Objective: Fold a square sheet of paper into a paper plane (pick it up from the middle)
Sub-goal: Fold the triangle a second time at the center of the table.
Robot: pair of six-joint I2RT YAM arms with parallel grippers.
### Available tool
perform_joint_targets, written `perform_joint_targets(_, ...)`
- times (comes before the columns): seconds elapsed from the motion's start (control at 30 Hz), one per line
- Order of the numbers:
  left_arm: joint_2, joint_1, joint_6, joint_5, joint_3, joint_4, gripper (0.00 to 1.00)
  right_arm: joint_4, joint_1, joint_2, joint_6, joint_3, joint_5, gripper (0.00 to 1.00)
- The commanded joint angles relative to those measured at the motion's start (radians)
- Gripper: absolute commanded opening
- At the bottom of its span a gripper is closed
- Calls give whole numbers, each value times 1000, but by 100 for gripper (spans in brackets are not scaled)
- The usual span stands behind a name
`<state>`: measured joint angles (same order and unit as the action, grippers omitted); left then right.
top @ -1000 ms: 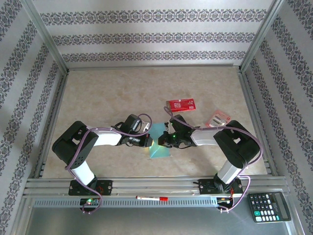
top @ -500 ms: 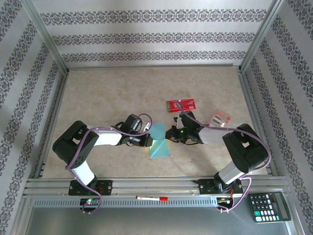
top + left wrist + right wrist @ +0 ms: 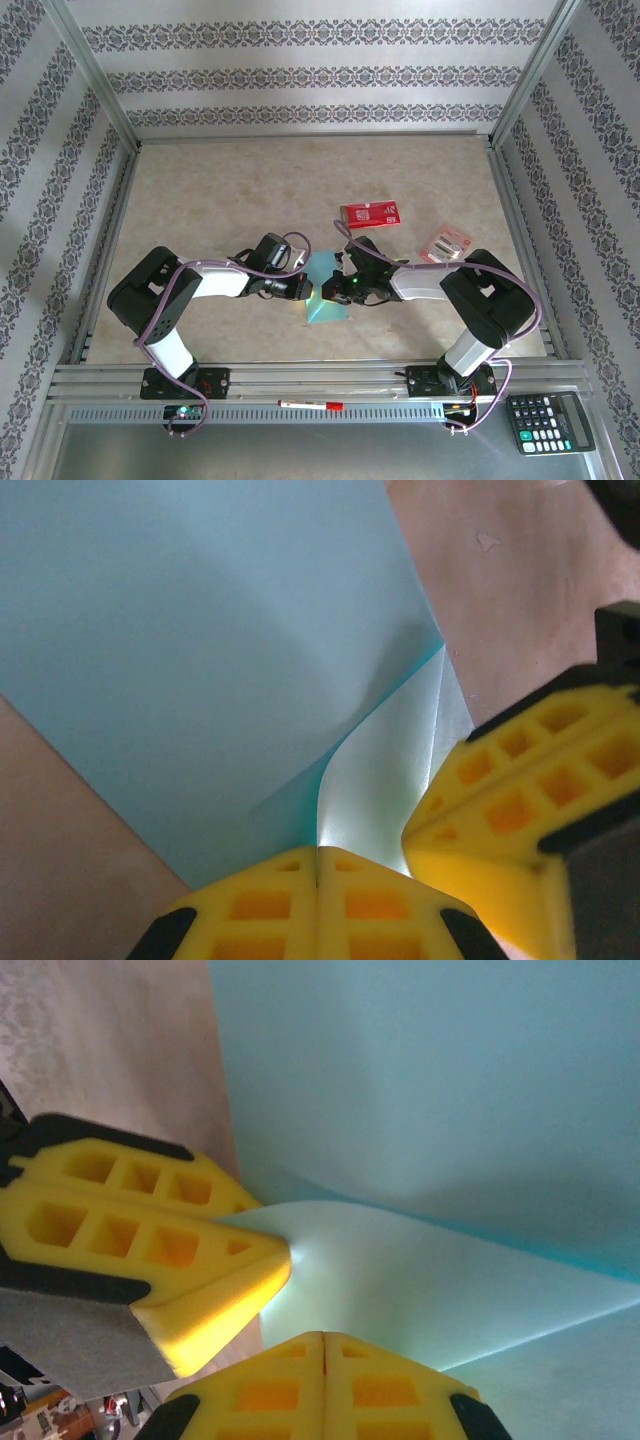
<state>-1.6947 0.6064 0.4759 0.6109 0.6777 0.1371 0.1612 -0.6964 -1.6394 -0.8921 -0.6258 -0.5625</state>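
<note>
Left claw (image 3: 318,865) clamps the sheet's (image 3: 200,650) raised flap. Right claw (image 3: 323,1345), jaws together, presses against that flap.

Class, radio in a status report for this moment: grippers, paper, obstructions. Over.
Left gripper shut, right gripper shut, tips together at a lifted flap. Square sheet of paper partly folded. Red packet apart, nothing blocking.

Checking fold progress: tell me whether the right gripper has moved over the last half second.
Yes. The right gripper has swung left and nearer, away from the red packet, back to the square sheet of paper.
</note>
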Motion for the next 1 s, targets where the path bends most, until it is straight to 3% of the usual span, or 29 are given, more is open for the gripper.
perform_joint_targets(0.0,-58,-9,-20,-74,-23,-99,0,38,-29,-12,-36,-12,4,4)
perform_joint_targets(0.5,-56,-10,-21,-73,-26,-97,0,53,-83,-48,-65,26,-2,4)
perform_joint_targets(0.97,-65,-10,-20,-66,-20,-95,0,36,44,1,-27,-14,-29,3)
